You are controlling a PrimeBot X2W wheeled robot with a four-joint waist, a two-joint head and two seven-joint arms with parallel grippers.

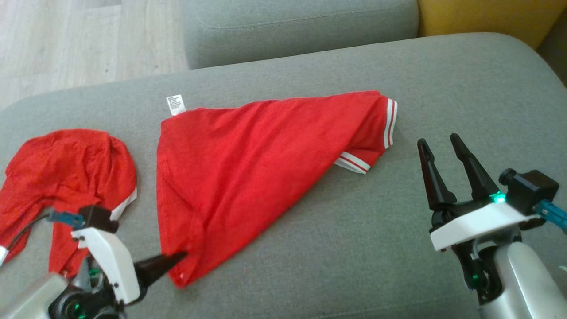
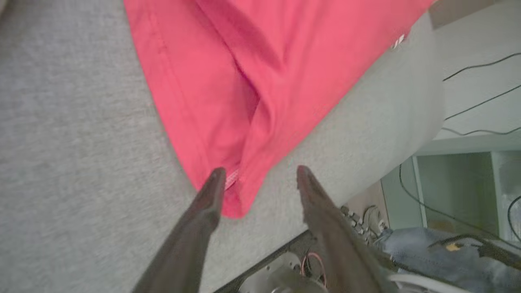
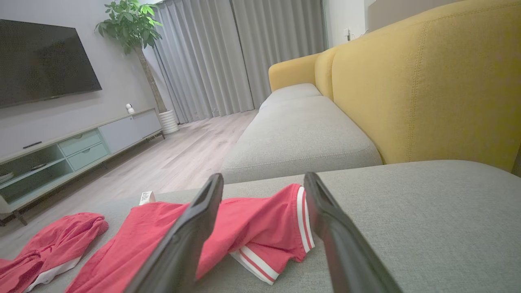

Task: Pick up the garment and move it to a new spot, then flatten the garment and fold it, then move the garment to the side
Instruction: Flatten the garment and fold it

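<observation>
The red garment (image 1: 248,164) with white-striped sleeve cuffs lies folded into a rough triangle on the grey sofa cushion (image 1: 398,248). A white label (image 1: 176,104) sticks out at its far left corner. My left gripper (image 1: 177,257) is at the garment's near corner. In the left wrist view the left gripper (image 2: 260,175) is open, and that corner of the garment (image 2: 244,81) lies on the cushion by one finger (image 2: 207,199). My right gripper (image 1: 437,139) stands open to the right of the striped sleeve. In the right wrist view the right gripper (image 3: 263,179) points at the garment (image 3: 252,228) from a short distance.
A second red garment (image 1: 66,177) lies crumpled at the cushion's left end. Another grey cushion (image 1: 301,26) and the yellow backrest (image 1: 483,15) lie beyond. Wood floor (image 1: 66,40) is at the far left. Bare cushion spreads to the right and front.
</observation>
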